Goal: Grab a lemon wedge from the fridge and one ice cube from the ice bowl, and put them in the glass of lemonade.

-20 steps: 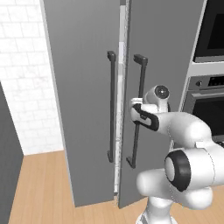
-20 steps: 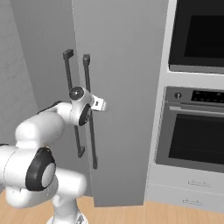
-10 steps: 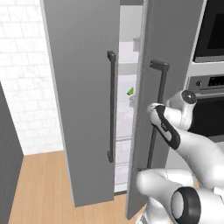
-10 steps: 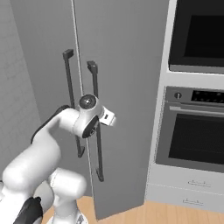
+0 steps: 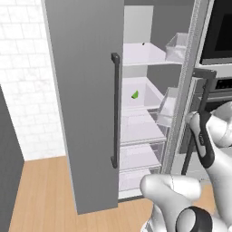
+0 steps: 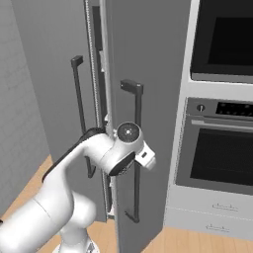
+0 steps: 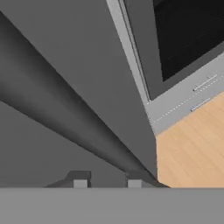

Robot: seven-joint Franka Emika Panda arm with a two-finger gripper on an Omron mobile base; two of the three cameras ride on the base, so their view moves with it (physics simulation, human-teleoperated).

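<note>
One lemon wedge (image 5: 135,94): tiny, light, slippery; pinch its flat sides. Your claw (image 7: 107,183) is open near the fridge handle (image 6: 135,148).

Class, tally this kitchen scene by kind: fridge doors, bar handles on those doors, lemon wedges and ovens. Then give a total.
Fridge doors: 2
Door handles: 2
Lemon wedge: 1
Ovens: 2
Total: 7

You were in a kitchen: a tall grey fridge (image 5: 86,90) with white shelves (image 5: 140,54), a built-in wall oven (image 6: 222,143), a white tiled wall (image 5: 27,81) and a wood floor (image 5: 41,190).
</note>
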